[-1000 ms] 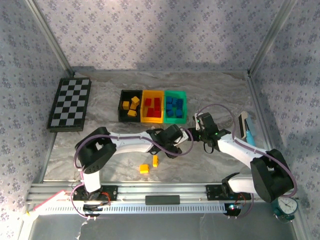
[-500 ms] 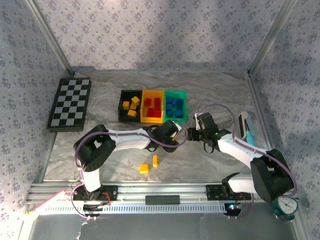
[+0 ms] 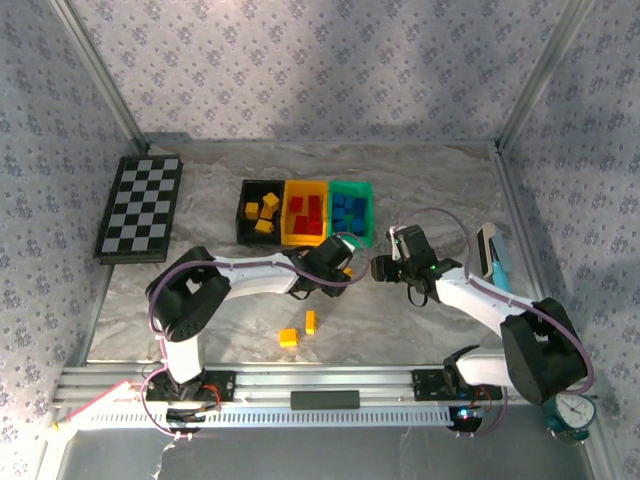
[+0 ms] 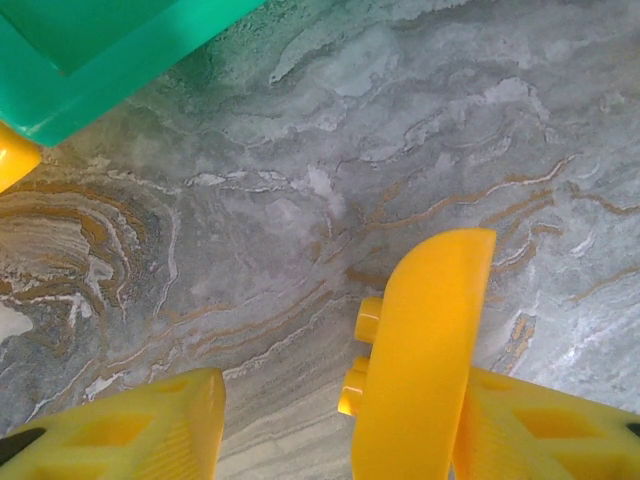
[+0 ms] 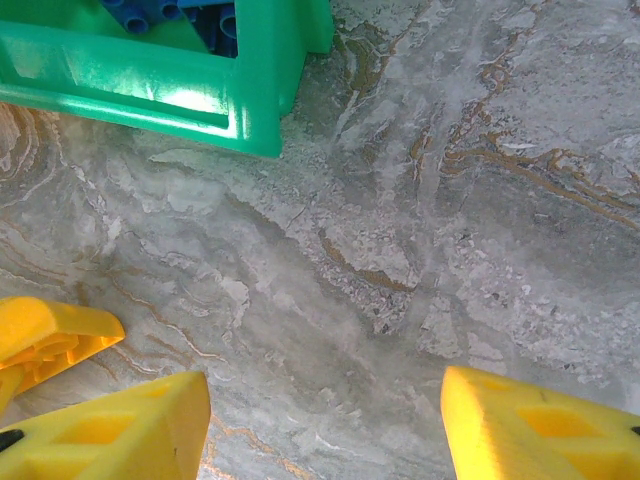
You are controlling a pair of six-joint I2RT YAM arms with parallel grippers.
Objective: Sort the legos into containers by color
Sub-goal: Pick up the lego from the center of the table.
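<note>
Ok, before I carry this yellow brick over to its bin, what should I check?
1. Yellow brick in the left tool: ok, it stands against one finger.
2. Grip closed on it: not ok, a gap shows between its studs and the other finger.
3. Right tool empty: ok, open over bare table by the green bin.
4. Target: ok, the black bin holds yellow bricks.
5. Clearance between the tools: cannot tell; they are close together.
6. Table cleared: not ok, two loose bricks lie there.
</note>
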